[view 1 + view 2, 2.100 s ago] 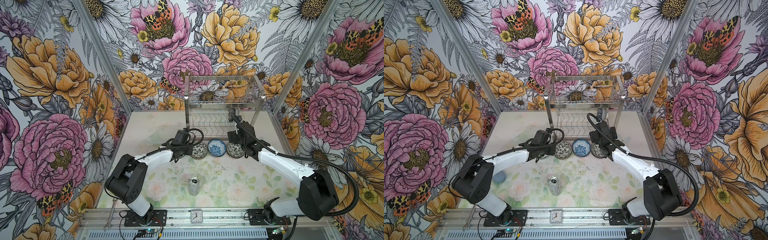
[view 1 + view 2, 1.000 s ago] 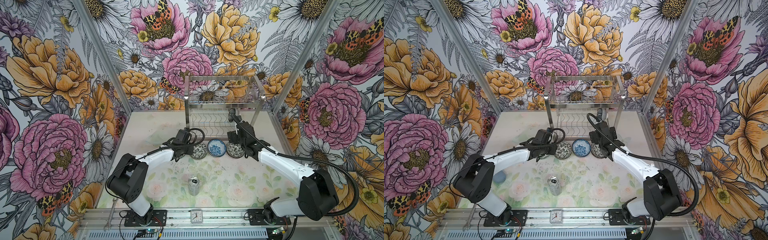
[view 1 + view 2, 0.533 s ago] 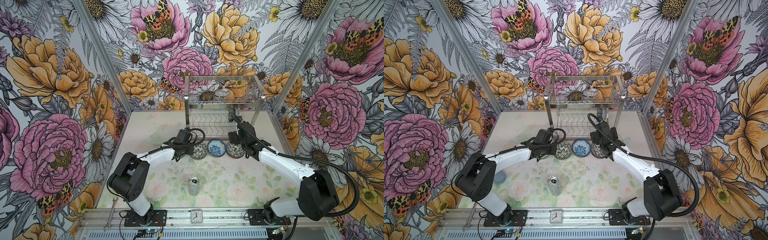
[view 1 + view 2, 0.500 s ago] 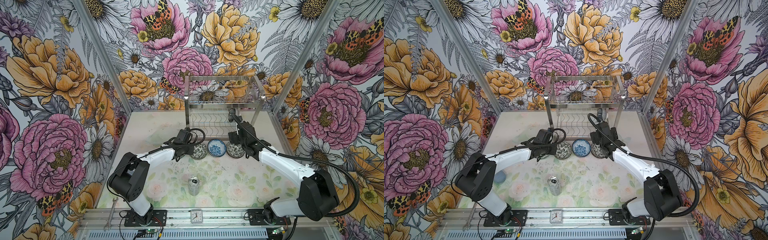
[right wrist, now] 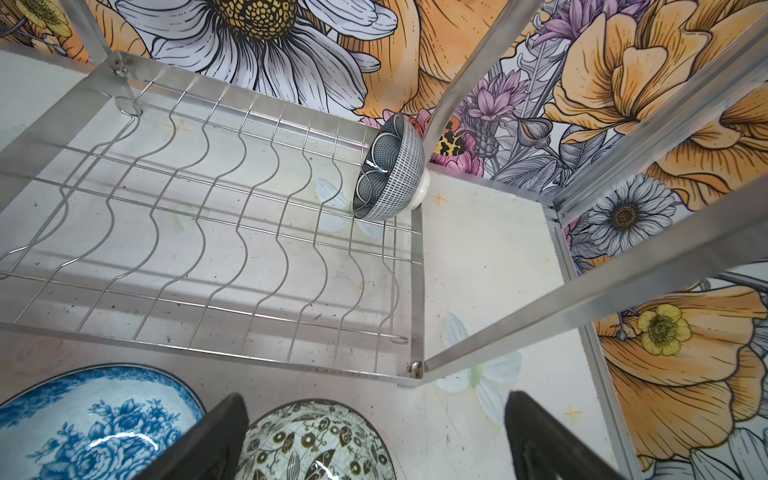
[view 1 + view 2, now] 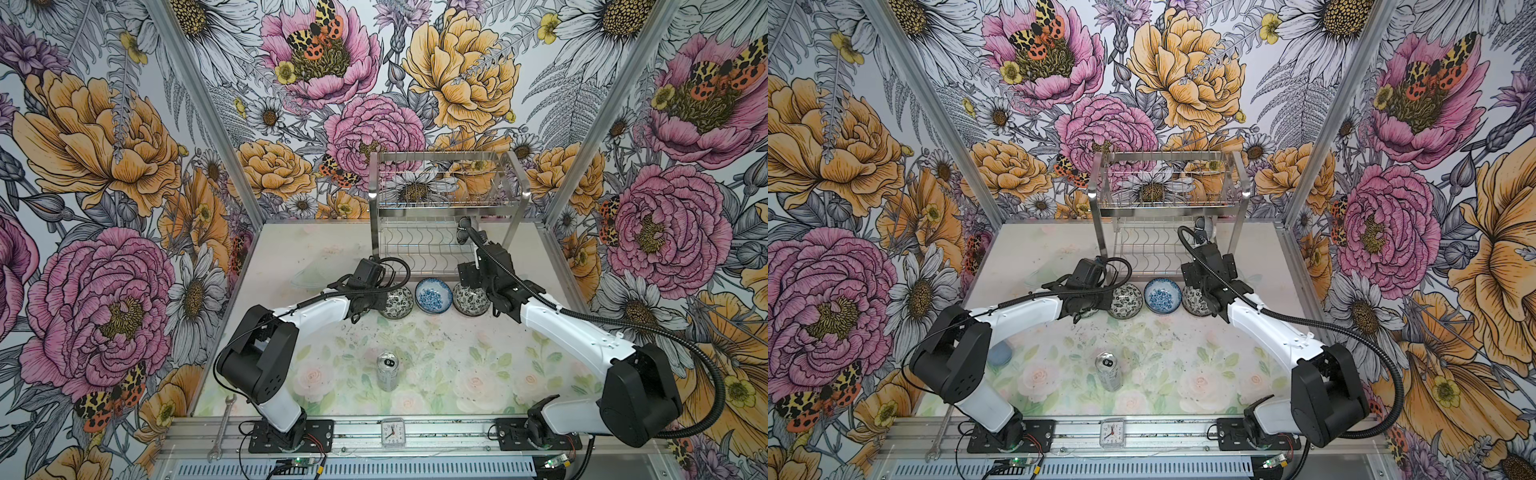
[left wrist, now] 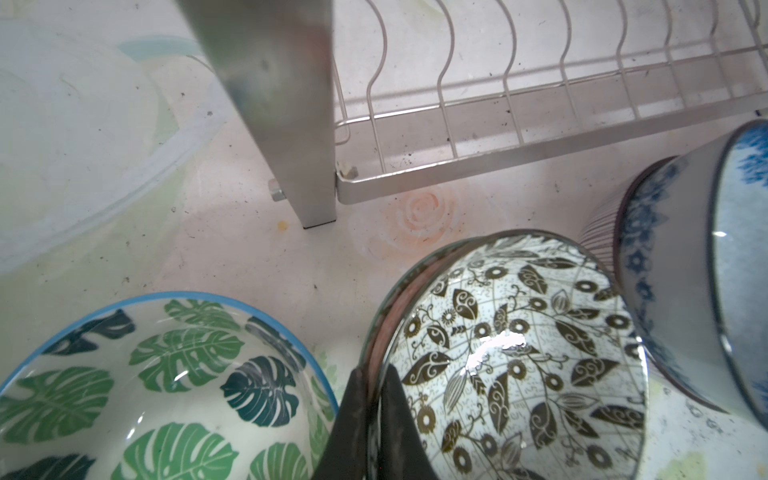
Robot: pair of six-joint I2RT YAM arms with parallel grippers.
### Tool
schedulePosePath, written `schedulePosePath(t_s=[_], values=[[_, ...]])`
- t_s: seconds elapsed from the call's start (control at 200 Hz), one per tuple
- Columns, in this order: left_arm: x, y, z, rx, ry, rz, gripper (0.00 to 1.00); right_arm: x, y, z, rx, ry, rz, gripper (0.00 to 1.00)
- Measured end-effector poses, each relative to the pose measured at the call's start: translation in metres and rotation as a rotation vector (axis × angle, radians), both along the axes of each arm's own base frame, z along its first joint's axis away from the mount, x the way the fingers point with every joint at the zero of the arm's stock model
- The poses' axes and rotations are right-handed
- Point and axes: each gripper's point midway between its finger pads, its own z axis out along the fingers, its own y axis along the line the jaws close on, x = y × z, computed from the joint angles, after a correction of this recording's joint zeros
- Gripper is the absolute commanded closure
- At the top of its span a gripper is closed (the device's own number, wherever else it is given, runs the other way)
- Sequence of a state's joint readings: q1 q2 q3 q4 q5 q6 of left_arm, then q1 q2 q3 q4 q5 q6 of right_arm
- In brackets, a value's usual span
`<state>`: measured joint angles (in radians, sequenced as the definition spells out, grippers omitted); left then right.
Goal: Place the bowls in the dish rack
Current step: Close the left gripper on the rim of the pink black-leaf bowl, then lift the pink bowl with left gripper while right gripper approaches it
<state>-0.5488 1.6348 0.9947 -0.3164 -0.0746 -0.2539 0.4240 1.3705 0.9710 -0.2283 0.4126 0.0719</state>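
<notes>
Three bowls stand in a row in front of the dish rack [image 6: 449, 203] [image 6: 1167, 199]: a black-and-white one [image 6: 397, 303] [image 6: 1126, 302], a blue floral one [image 6: 433, 294] [image 6: 1163, 296] and another black-and-white one [image 6: 471, 299] [image 5: 316, 444]. My left gripper [image 7: 372, 415] [image 6: 380, 300] is shut on the near rim of the left black-and-white bowl [image 7: 519, 353], one finger inside and one outside. A green-leaf bowl [image 7: 166, 395] sits beside it. My right gripper [image 5: 374, 436] [image 6: 471, 289] hangs open over the right black-and-white bowl. A grey-lined bowl [image 5: 390, 170] leans on edge in the rack's lower tier.
A silver can [image 6: 387, 370] stands mid-table. A clock [image 6: 392, 432] and a wrench [image 6: 222, 428] lie at the front rail. A clear plate [image 7: 83, 145] [image 6: 307, 276] lies left of the rack's leg [image 7: 291, 124]. A blue round thing [image 6: 998, 353] sits beside the left arm.
My left gripper has closed onto the rim of the left black-and-white bowl. Both arms have hardly moved, and the right gripper has stayed open.
</notes>
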Motion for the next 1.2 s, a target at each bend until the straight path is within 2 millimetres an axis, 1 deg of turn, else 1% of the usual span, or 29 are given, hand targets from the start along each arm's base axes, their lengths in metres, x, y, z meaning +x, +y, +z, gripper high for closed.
schedulePosePath(t_s=[0.06,0.22,0.35,0.425,0.535,0.631,0.696,0.751,0.861,0.966,1.081,1.201], values=[[0.0,0.0,0.005,-0.004,-0.009,-0.001,1.0,0.0,0.002,0.0,0.009,0.001,0.006,0.0],[0.002,0.0,0.025,-0.031,-0.054,0.001,1.0,-0.002,0.007,0.001,0.038,0.002,0.024,0.0],[0.006,0.001,0.044,-0.056,-0.093,0.007,1.0,-0.006,0.013,0.008,0.07,-0.007,0.052,0.0],[0.008,-0.001,0.059,-0.078,-0.127,0.006,1.0,-0.01,0.019,0.014,0.105,-0.01,0.073,0.0],[0.008,-0.004,0.085,-0.123,-0.193,0.0,1.0,-0.018,0.034,0.024,0.194,-0.014,0.124,0.0],[0.009,-0.012,0.109,-0.183,-0.267,-0.013,1.0,-0.027,0.054,0.034,0.275,-0.016,0.179,0.0],[0.008,-0.02,0.121,-0.216,-0.304,-0.025,1.0,-0.032,0.07,0.041,0.322,-0.013,0.218,0.0],[0.008,-0.028,0.127,-0.24,-0.327,-0.036,1.0,-0.035,0.08,0.045,0.356,-0.009,0.237,0.0],[0.008,-0.041,0.131,-0.277,-0.344,-0.054,1.0,-0.039,0.094,0.049,0.423,0.004,0.262,0.0],[0.01,-0.053,0.125,-0.302,-0.335,-0.067,1.0,-0.036,0.101,0.045,0.48,0.02,0.252,0.01],[0.011,-0.062,0.112,-0.307,-0.313,-0.076,1.0,-0.03,0.108,0.032,0.519,0.058,0.228,0.04],[0.012,-0.071,0.108,-0.328,-0.306,-0.086,1.0,-0.022,0.114,0.014,0.548,0.108,0.195,0.09]])
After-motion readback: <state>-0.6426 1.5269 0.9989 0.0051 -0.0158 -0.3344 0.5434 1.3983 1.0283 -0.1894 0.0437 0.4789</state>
